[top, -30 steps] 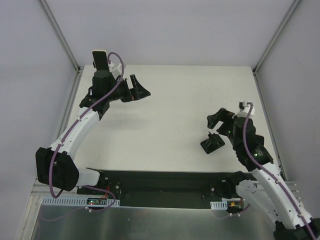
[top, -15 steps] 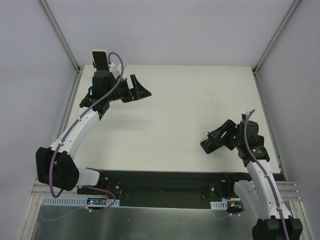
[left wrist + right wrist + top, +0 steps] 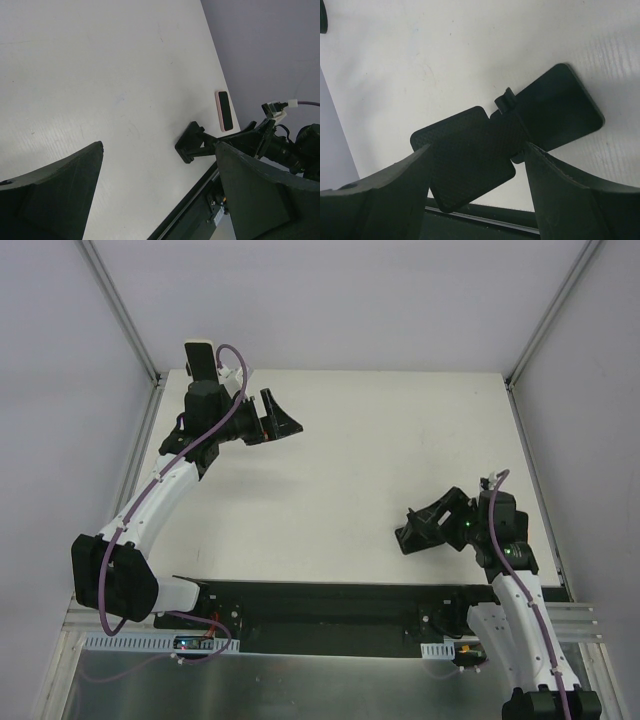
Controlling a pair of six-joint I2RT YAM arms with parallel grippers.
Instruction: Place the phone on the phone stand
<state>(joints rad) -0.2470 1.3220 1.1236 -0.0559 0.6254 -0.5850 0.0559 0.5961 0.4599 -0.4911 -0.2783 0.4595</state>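
Plainly not yet on its perch, the pink-edged phone lies flat, screen up, on the white tabletop near its right-hand edge. It is just beyond the black phone stand and apart from it. From overhead you cannot make the phone out, and the right arm is likely hiding it. Your right hand is low at the stand, with its fingers set against both sides, so it appears to be holding the stand rather than the phone. Your left hand hangs wide and empty above the far left corner of the tabletop, well apart from both. On this showing none of the placing is done. The stand looks to be getting set or steadied, and you have yet to take hold of the phone, lift it and rest it on the stand.
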